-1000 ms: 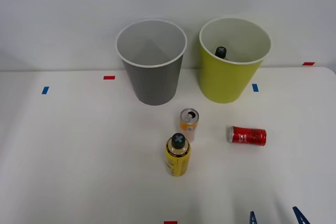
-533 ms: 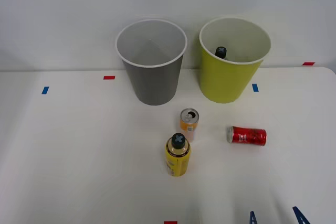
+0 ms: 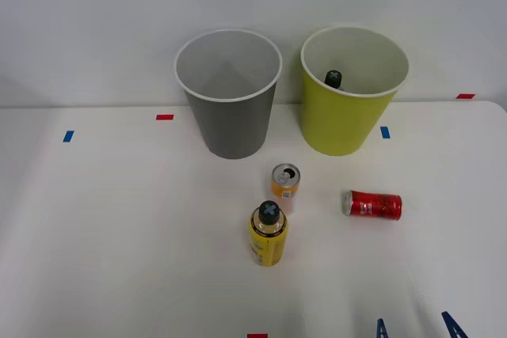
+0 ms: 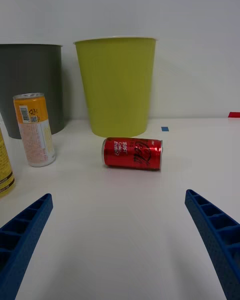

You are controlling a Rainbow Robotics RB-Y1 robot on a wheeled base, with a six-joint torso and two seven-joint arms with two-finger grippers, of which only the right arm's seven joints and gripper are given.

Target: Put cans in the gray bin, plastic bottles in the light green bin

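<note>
1. Currently the right claw (image 4: 120,250) hangs low over the white table (image 3: 119,235) with its blue ribbed fingers (image 4: 25,235) spread wide and nothing between them; in the front view its two fingertips (image 3: 382,328) poke in at the table's near edge, toward the right.
2. Straight ahead of the claw, the red can (image 4: 132,153) lies on its side on the table, apart from both fingers; from the front it rests right of the other loose items (image 3: 372,205).
3. An orange-yellow can (image 3: 285,182) with a silver top stands upright near the table's middle, in front of the gap between the two bins.
4. Just nearer the robot than that can stands the yellow bottle (image 3: 268,237) with its black cap, upright and close to the can but not touching it.
5. The gray bin (image 3: 230,116) stands upright at the back of the table, left of the light green bin (image 3: 342,120), the two slightly apart.
6. Inside the light green bin, a black cap (image 3: 333,78) shows above the near rim.
7. Small red and blue tape marks (image 3: 165,117) dot the table.
</note>
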